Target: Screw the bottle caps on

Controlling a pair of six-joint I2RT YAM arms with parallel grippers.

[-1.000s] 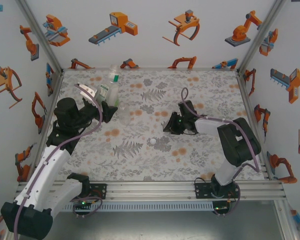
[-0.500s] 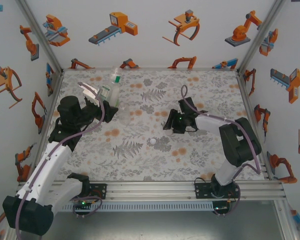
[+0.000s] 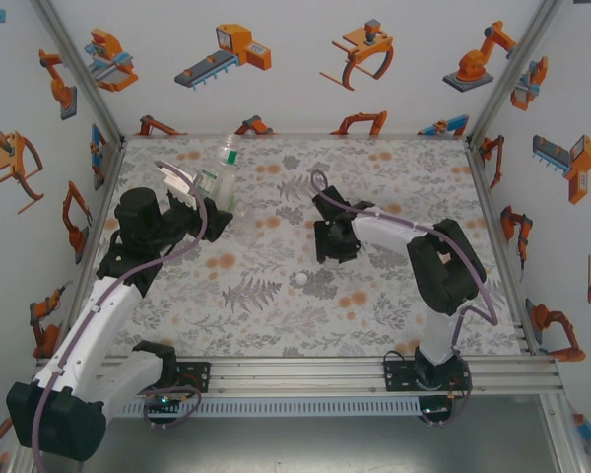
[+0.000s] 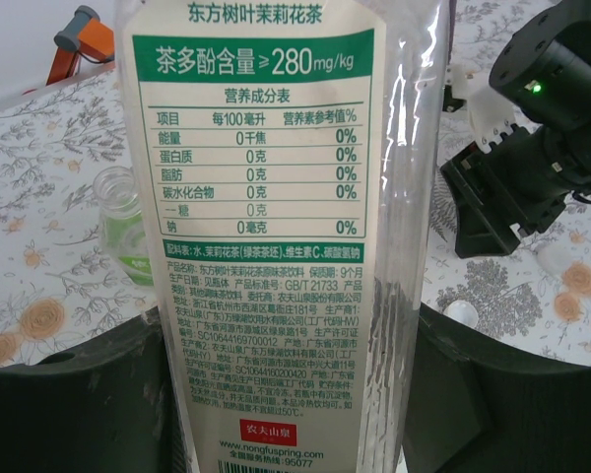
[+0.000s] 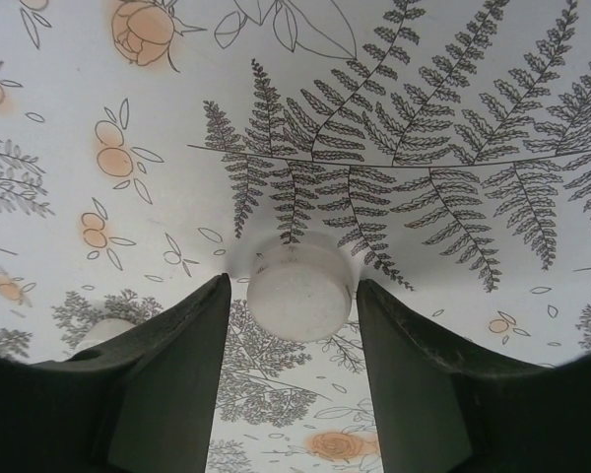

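My left gripper is shut on the labelled bottle, holding it upright at the back left of the table; its jaws clamp the lower body. Behind it stands a green-tinted bottle with an open neck, also seen as the green-tinted bottle. My right gripper is open and low over the table middle. A white bottle cap lies on the cloth between its fingers, with a gap on each side. Another loose cap lies just in front of the right gripper.
The floral tablecloth covers the whole table, boxed in by white walls with orange robot pictures. A faint clear bottle stands right of the left gripper. The right arm sits close by on the labelled bottle's right.
The right arm has swung left toward the table middle, and its jaws, shut a second ago, have opened around a cap. The left arm has shifted slightly with its bottle.
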